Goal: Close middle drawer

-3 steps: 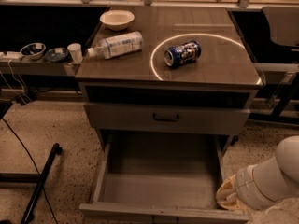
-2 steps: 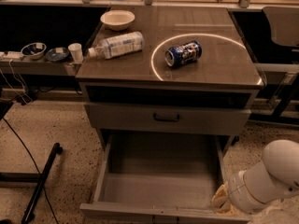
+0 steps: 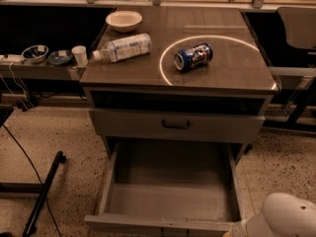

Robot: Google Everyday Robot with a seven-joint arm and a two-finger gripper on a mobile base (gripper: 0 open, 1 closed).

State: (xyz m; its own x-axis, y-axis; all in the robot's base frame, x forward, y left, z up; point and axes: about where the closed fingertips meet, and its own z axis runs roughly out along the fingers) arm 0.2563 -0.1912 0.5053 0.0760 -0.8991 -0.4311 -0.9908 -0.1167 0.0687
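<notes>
1. Grey middle drawer (image 3: 168, 201) stands pulled fully out. Its empty tray runs away from the tool, and its low front panel is just left of it.
2. Tool (image 3: 237, 229) sits at the panel's right corner, with the white arm (image 3: 291, 215) to its right. Whether it is spread or pressed together I cannot tell.
3. Step in hand, as I judge it: getting onto the front panel, with the push not yet done.
4. Next move calls for a square push forward, nearer the panel's middle, so the tray does not skew.
5. Upper drawer (image 3: 176, 125), beyond the tool, is shut. The can (image 3: 193, 56) on the bench (image 3: 232, 68) plays no part.
</notes>
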